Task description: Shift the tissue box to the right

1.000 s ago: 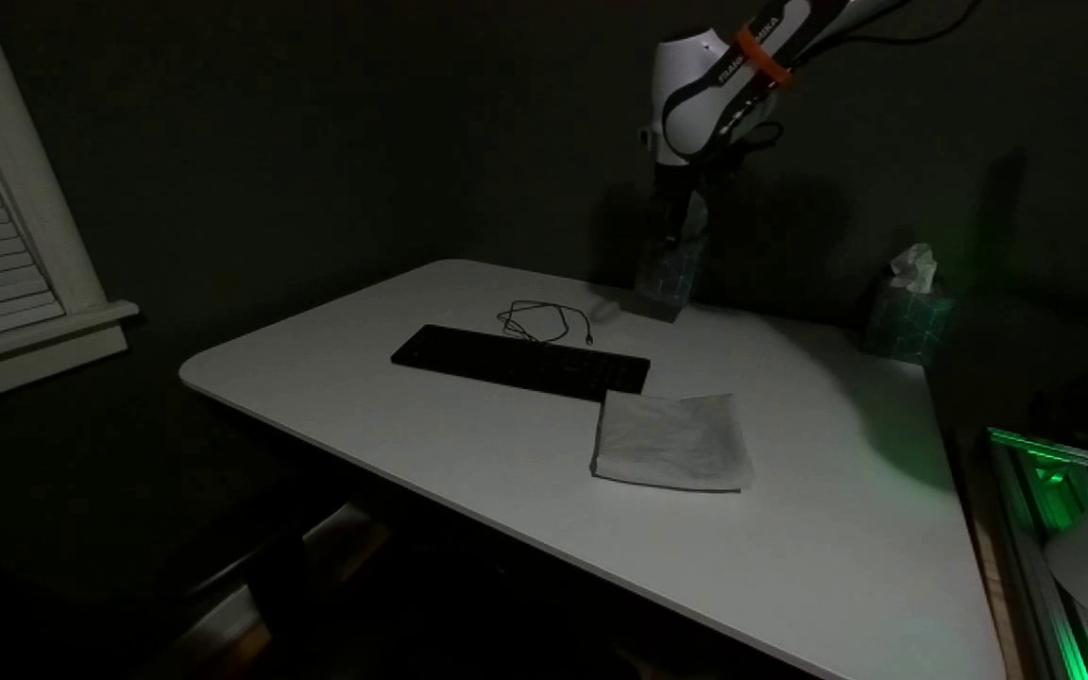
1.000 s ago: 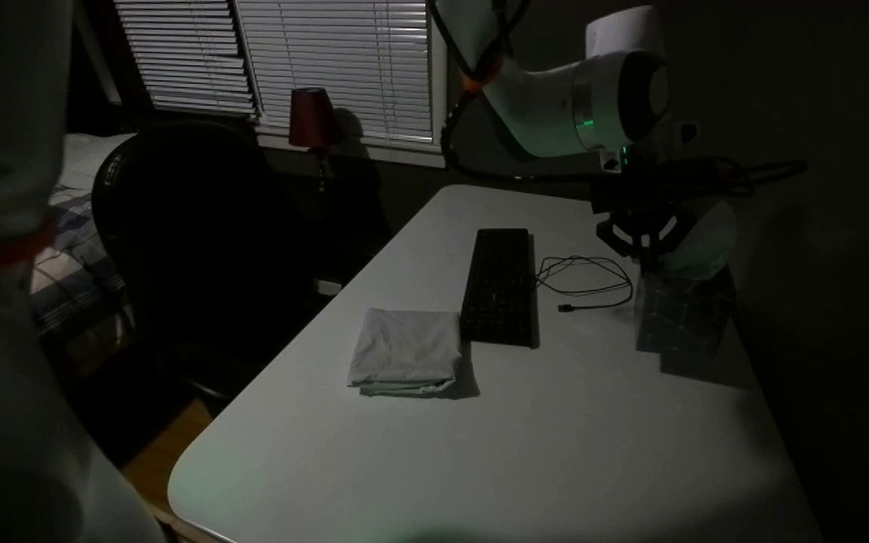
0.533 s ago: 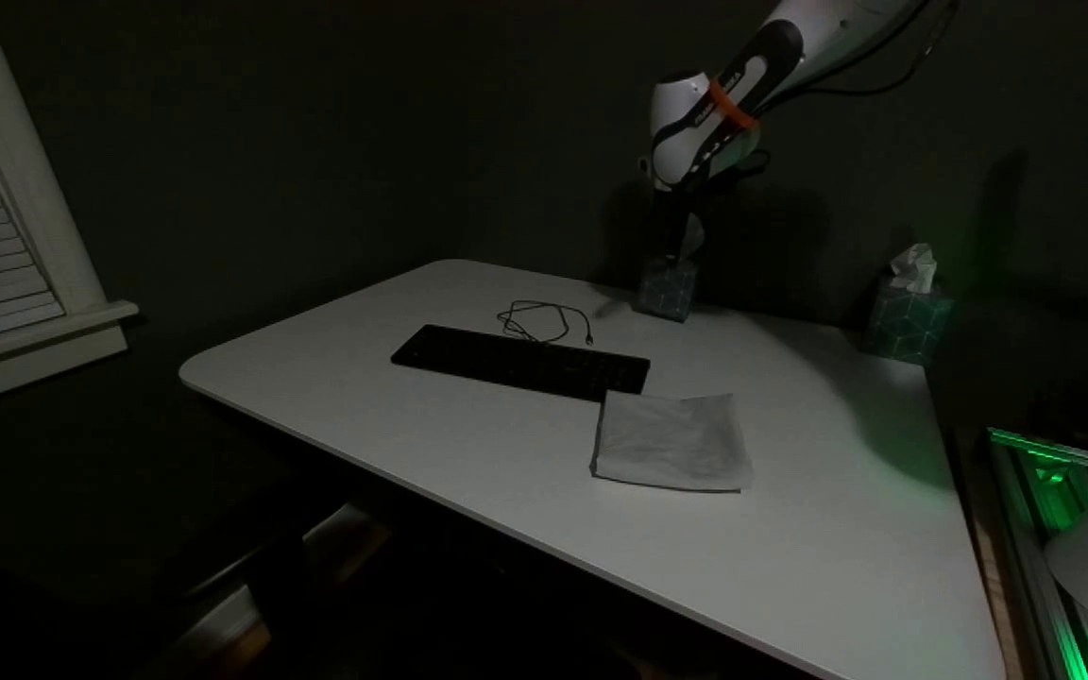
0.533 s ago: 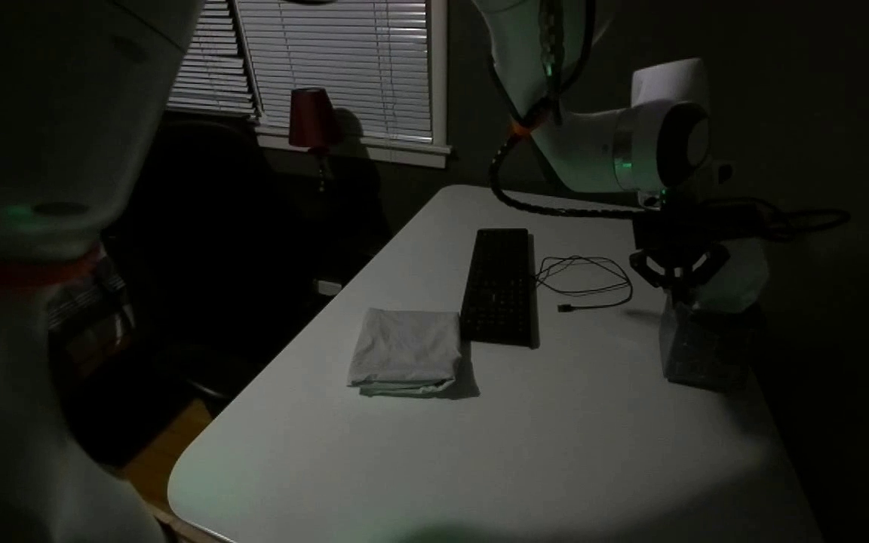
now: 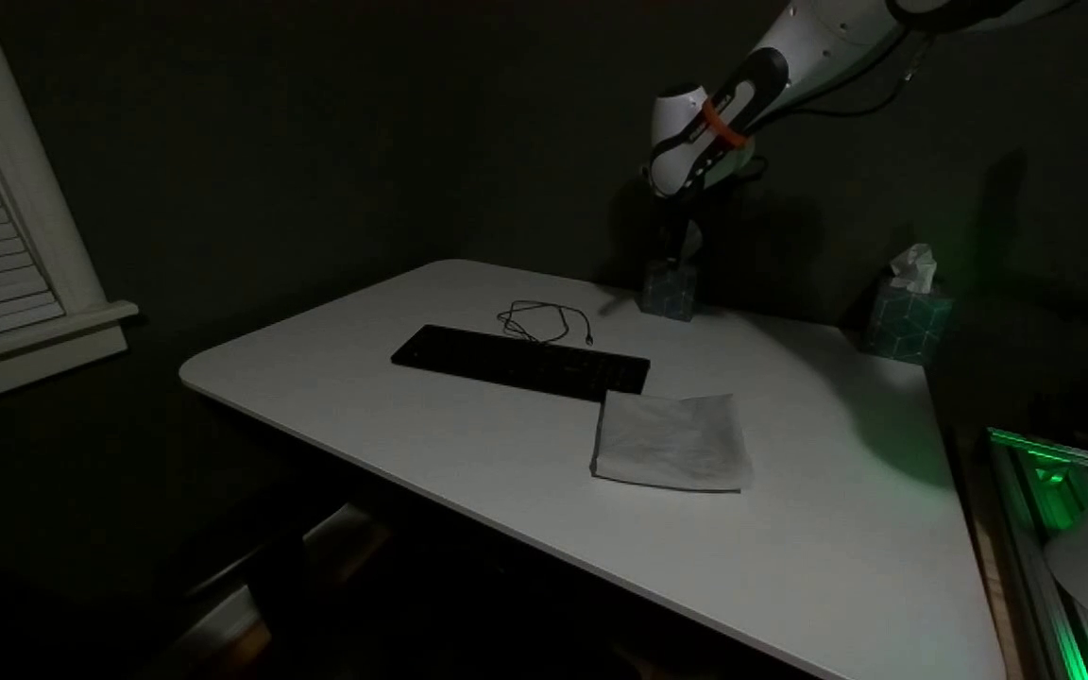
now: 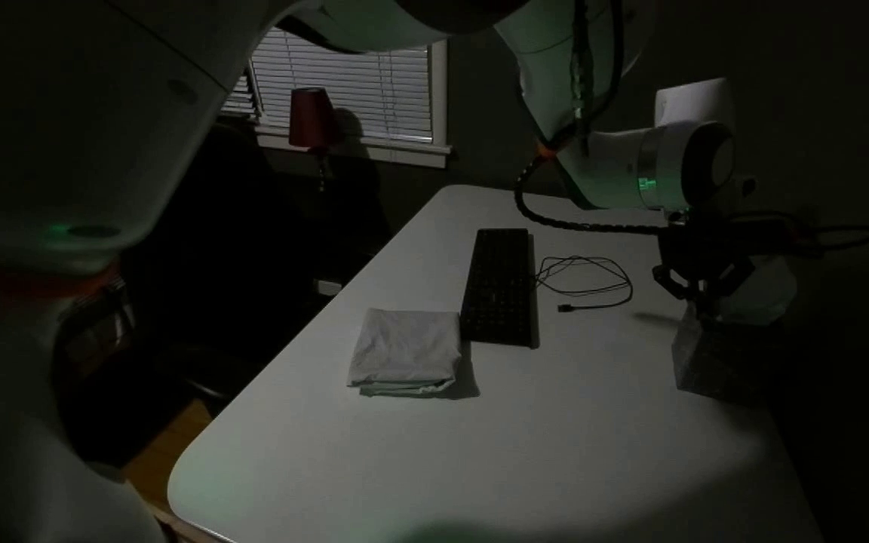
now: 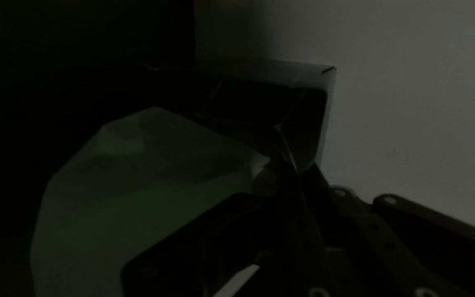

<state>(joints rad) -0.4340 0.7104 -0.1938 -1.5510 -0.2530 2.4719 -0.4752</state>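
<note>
gripper (image 6: 704, 311) pinches tissue box (image 5: 669, 293), white tissue (image 7: 146, 185) protruding.

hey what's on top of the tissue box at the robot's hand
A pale tissue tuft sticks up from the tissue box, next to the hand. What lies beneath the tuft, and inside, is hidden from view.

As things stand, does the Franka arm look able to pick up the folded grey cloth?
Probably not: its jaws seem shut on the top edge of a tissue box. The folded grey cloth lies uncovered.
</note>
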